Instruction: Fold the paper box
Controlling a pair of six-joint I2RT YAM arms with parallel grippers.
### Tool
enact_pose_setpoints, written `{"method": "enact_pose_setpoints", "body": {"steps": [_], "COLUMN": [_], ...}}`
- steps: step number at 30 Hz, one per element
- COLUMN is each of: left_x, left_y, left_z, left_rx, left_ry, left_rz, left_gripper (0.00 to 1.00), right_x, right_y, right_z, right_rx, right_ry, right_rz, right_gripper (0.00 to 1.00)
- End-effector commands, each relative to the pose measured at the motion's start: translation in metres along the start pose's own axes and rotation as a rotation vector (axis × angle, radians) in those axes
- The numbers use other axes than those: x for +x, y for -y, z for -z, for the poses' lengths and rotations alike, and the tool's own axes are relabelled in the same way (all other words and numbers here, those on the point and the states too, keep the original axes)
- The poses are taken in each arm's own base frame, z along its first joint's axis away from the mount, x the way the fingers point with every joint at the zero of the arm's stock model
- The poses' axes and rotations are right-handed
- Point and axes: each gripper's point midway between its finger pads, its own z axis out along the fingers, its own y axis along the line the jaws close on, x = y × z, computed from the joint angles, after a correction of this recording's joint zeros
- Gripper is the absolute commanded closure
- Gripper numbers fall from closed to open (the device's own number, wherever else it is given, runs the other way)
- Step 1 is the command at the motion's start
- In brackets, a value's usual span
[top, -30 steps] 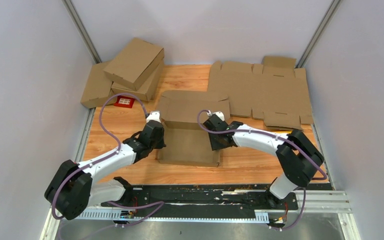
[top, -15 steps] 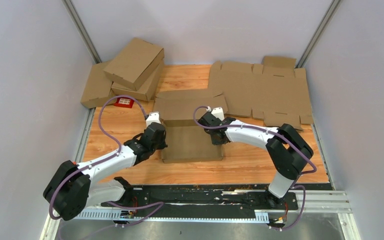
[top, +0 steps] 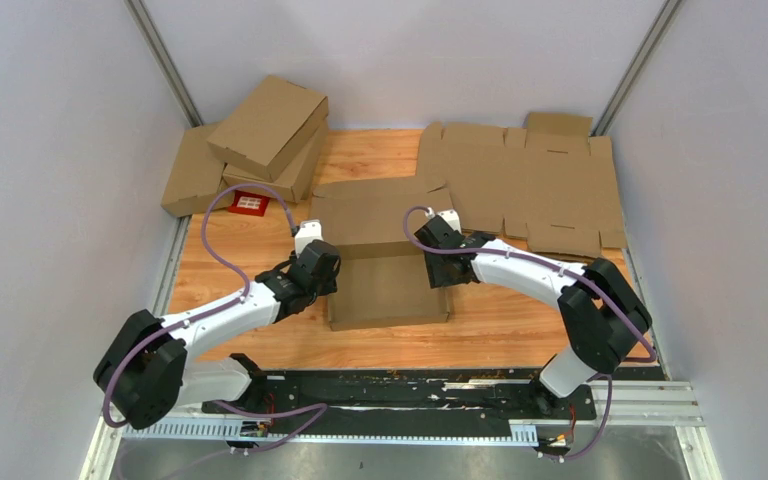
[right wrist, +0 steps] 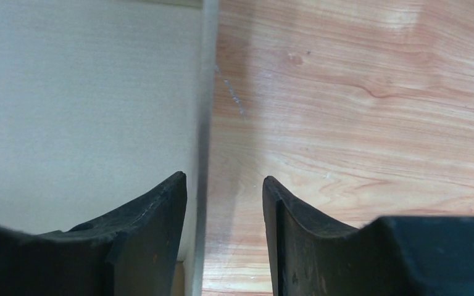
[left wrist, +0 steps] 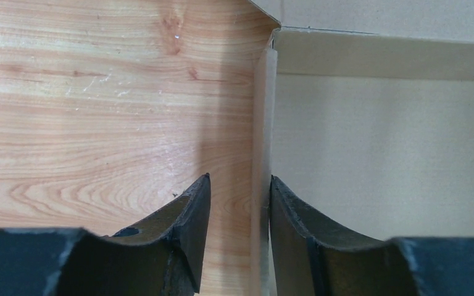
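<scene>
The paper box (top: 388, 290) lies mid-table as a shallow brown tray with its lid (top: 370, 212) laid open toward the back. My left gripper (top: 318, 270) is open and straddles the tray's left wall. In the left wrist view that wall (left wrist: 263, 123) stands between the fingers (left wrist: 239, 185), against the right finger and apart from the left one. My right gripper (top: 438, 255) is open and straddles the tray's right wall. In the right wrist view that wall (right wrist: 207, 92) is close to the left finger, with a gap to the right one (right wrist: 223, 185).
Several folded mailer boxes (top: 265, 125) are stacked at the back left, with a small red card (top: 249, 203) beside them. Flat cardboard blanks (top: 520, 185) lie at the back right. Grey enclosure walls stand close on both sides.
The right gripper and the box have shifted a little to the right. The right gripper has moved slightly toward the back along the right wall.
</scene>
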Motion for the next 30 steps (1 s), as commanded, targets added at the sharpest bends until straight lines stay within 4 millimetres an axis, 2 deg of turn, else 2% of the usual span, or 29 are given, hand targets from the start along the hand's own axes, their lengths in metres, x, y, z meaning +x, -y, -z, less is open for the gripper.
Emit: {"method": "enact_pose_setpoints", "body": {"steps": [1, 6, 10, 12, 14, 16, 17, 19, 22, 25, 27, 30], "left_x": [-0.026, -0.045, -0.057, -0.062, -0.068, -0.075, -0.077, -0.082, -0.088, -0.095, -0.098, -0.107], "left_y": [0.007, 0.008, 0.005, 0.004, 0.002, -0.002, -0.003, -0.005, -0.012, -0.02, -0.018, -0.012], "left_z": [0.011, 0.022, 0.022, 0.022, 0.023, 0.024, 0.023, 0.021, 0.015, 0.007, 0.003, -0.004], "left_rx": [0.019, 0.022, 0.048, 0.057, 0.056, 0.047, 0.051, 0.07, 0.073, 0.062, 0.089, 0.122], "left_ry": [0.061, 0.092, 0.103, 0.106, 0.115, 0.138, 0.149, 0.155, 0.139, 0.127, 0.123, 0.135], "left_rz": [0.017, -0.045, -0.019, -0.009, -0.013, -0.01, -0.006, 0.015, 0.048, 0.076, 0.086, 0.099], "left_gripper": [0.52, 0.52, 0.5, 0.41, 0.27, 0.07, 0.02, 0.0, 0.0, 0.0, 0.0, 0.0], "right_x": [-0.016, -0.021, -0.025, -0.03, -0.036, -0.043, -0.048, -0.056, -0.072, -0.092, -0.106, -0.125], "right_y": [-0.019, -0.015, -0.012, -0.008, -0.008, -0.011, -0.012, -0.012, -0.002, 0.014, 0.03, 0.043], "right_z": [0.014, 0.015, 0.012, 0.014, 0.021, 0.031, 0.037, 0.049, 0.06, 0.067, 0.068, 0.066], "right_rx": [-0.119, -0.101, -0.079, -0.058, -0.087, -0.147, -0.182, -0.252, -0.311, -0.321, -0.316, -0.38], "right_ry": [0.057, 0.068, 0.072, 0.08, 0.106, 0.151, 0.178, 0.224, 0.265, 0.307, 0.336, 0.363], "right_rz": [0.011, 0.038, 0.07, 0.089, 0.107, 0.101, 0.087, 0.049, -0.024, -0.098, -0.175, -0.277], "right_gripper": [0.5, 0.51, 0.55, 0.54, 0.52, 0.4, 0.34, 0.24, 0.15, 0.14, 0.14, 0.15]}}
